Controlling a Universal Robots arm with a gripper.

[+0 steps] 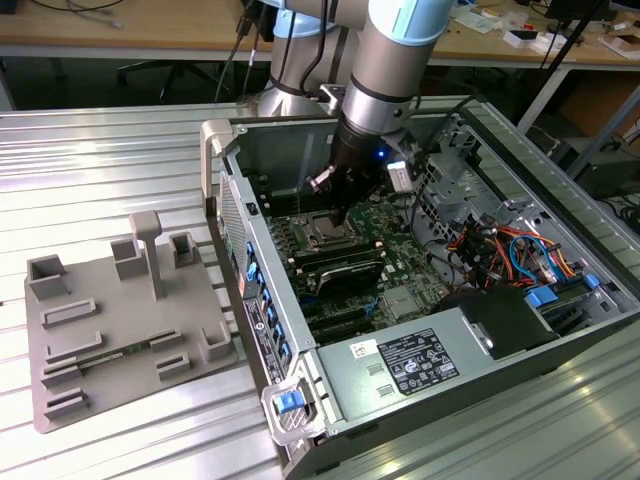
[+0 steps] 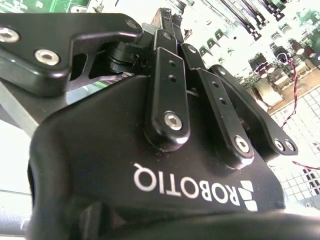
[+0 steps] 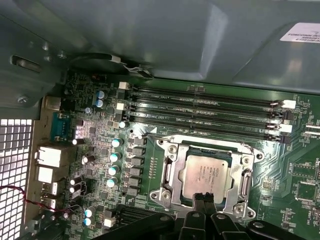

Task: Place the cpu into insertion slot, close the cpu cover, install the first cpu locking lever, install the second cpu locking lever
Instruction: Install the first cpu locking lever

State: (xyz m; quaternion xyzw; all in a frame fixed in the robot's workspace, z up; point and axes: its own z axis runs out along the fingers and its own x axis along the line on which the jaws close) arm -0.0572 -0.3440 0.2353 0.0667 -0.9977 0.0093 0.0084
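In the first wrist view the cpu [image 3: 206, 176] lies flat in the insertion slot [image 3: 243, 162], its silver-grey top showing through the square cut-out of the cpu cover [image 3: 200, 148]. The cover lies down flat around it. My gripper [image 3: 204, 199] is shut, with the two black fingertips pressed together at the near edge of the cover and nothing visible between them. The exterior view shows the gripper [image 1: 338, 214] reaching down into the open computer case, just above the slot [image 1: 325, 236]. I cannot make out the locking levers.
Long black memory slots [image 3: 210, 110] run beside the socket, with the grey case wall [image 3: 150, 35] beyond them. A power supply [image 1: 400, 365] and coloured cables [image 1: 505, 250] fill the case's near and right parts. A grey fixture tray [image 1: 120, 320] sits at the exterior view's left.
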